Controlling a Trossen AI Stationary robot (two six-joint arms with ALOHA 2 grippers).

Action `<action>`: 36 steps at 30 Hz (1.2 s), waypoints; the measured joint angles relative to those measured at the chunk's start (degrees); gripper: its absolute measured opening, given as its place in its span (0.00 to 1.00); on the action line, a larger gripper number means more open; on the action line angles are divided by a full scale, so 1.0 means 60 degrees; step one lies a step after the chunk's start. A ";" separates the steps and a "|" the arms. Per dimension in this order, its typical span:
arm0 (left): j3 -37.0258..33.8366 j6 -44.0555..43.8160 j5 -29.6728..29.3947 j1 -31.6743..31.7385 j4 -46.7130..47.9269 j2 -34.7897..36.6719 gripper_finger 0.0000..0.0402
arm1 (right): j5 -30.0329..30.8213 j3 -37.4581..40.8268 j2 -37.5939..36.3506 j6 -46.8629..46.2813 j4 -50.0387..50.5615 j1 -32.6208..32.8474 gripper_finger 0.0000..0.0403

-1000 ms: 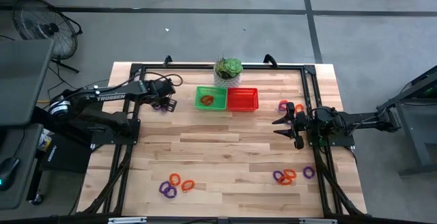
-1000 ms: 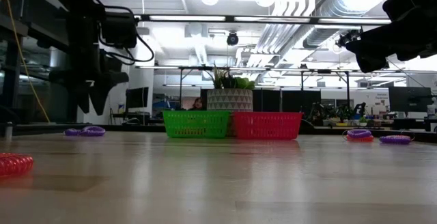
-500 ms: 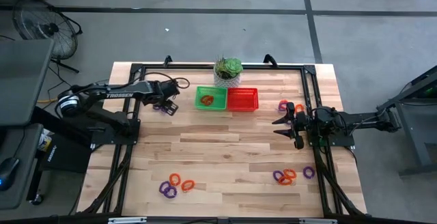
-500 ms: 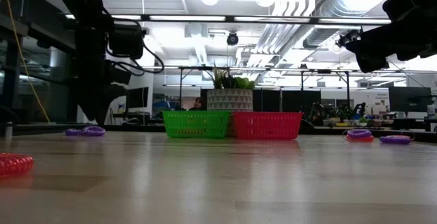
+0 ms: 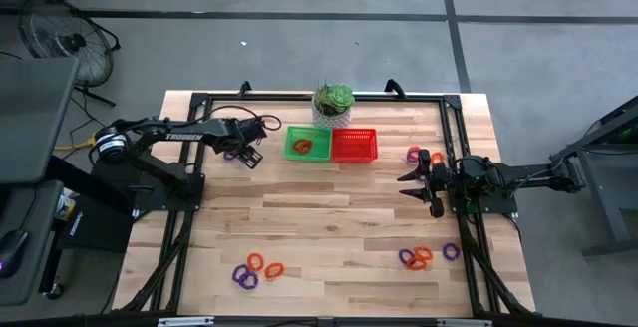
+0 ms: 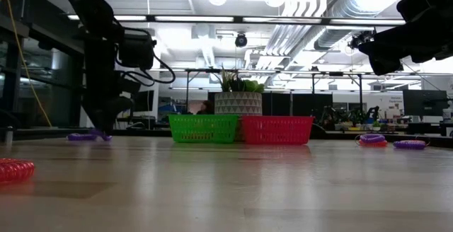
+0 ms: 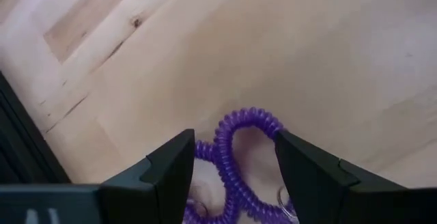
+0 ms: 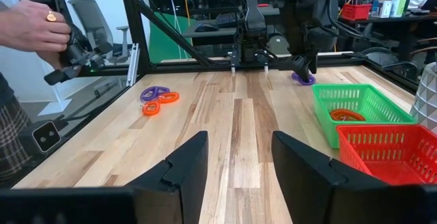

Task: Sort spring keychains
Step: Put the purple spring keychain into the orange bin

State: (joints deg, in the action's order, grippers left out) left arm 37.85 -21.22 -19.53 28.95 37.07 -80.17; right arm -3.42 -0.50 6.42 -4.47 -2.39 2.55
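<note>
Two purple spring keychains lie flat on the wooden table at its far left. My left gripper points steeply down over them, open, with one finger on each side of a purple coil; I see no touch. In the low view its fingertips are just above the tabletop. My right gripper waits open and level at the table's right side. A green basket at the far middle holds an orange keychain. A red basket stands against its right side.
More orange and purple keychains lie in clusters near left, near right and far right. A potted plant stands behind the baskets. A dark frame borders the table. A person's hand shows beyond the table's near edge.
My left gripper has come down toward the purple keychains at the far left and has rolled about its own axis, staying open. Its fingertips are now close to the tabletop. The keychains have stayed where they were.
</note>
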 joint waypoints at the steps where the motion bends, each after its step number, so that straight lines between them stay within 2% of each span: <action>1: 0.0000 0.0011 0.0010 0.0000 -0.0012 -0.0017 0.51 | 0.0004 0.0001 0.0000 0.0000 0.0000 0.0000 0.39; 36: 0.0135 0.0246 0.0587 0.0113 0.0346 0.0118 0.51 | 0.0002 0.0001 0.0000 0.0000 0.0000 0.0000 0.39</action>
State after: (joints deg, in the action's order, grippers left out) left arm 38.65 -19.75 -16.01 29.63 39.15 -79.46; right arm -3.41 -0.50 6.42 -4.47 -2.39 2.55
